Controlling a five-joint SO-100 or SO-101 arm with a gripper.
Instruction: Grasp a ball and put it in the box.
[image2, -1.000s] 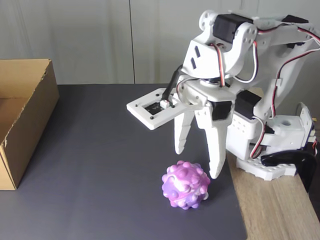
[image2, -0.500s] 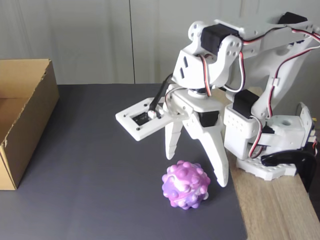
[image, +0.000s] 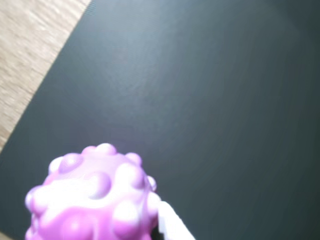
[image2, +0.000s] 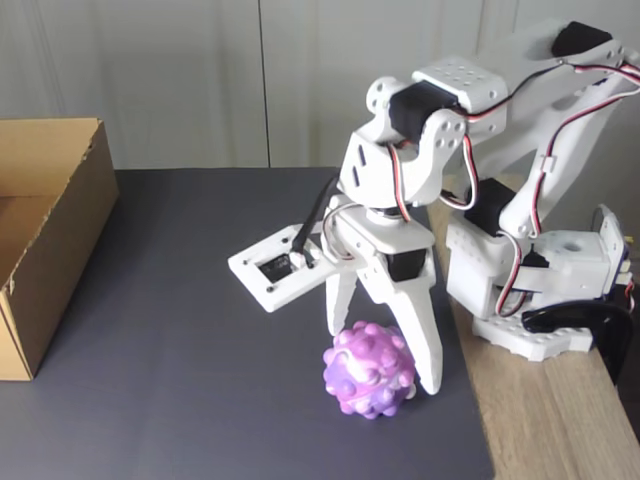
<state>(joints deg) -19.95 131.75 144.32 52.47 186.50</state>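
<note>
The ball (image2: 369, 369) sits on dark mat (image2: 200, 300), wide-spread gripper (image2: 385, 362) straddling it; box (image2: 45, 240) well apart.

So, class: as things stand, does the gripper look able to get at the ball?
Probably yes. The open gripper straddles the ball, one finger on each side, and nothing on the dark mat blocks it.

— What can't you make out from your end?

— In my wrist view the ball (image: 92, 197) is blurred and cut off by the bottom edge, with just a white sliver of one finger (image: 172, 225) beside it.

— And the fixed view?

— I see the box (image2: 45, 235) cut off at the left edge, the arm (image2: 540, 130) cropped at the right, and the ball (image2: 368, 370) hiding the far fingertip.
</note>
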